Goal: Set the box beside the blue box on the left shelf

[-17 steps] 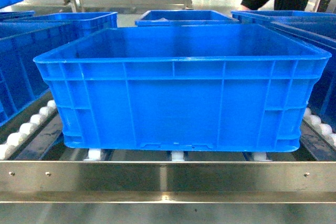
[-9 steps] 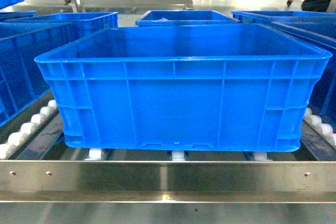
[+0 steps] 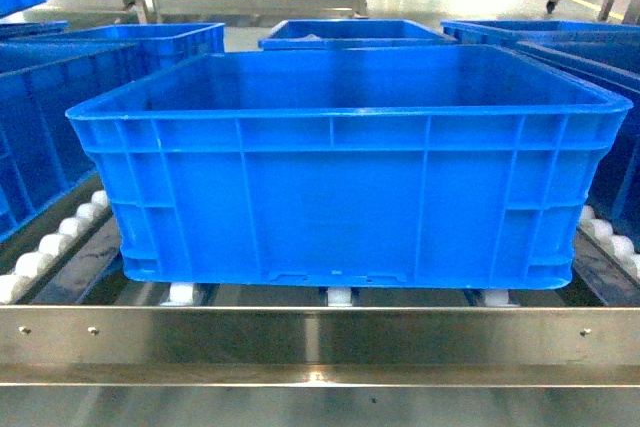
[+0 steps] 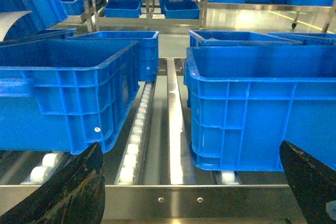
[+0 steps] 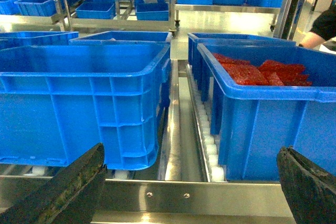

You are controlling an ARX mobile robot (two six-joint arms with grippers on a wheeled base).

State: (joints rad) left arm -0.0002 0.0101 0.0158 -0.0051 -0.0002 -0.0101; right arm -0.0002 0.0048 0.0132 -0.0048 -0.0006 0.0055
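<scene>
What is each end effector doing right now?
Left end effector: open, holding nothing.
Right end effector: open, holding nothing.

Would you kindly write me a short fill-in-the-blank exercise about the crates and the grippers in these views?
1. The box rests on white ____ behind the stainless front rail.
2. In the right wrist view, the neighbouring crate holds ____-coloured items.
3. Both the left gripper and the right gripper have their fingers spread ____, holding nothing.
4. The inside of the box is ____.

Missing words: rollers; red; open; empty
</scene>
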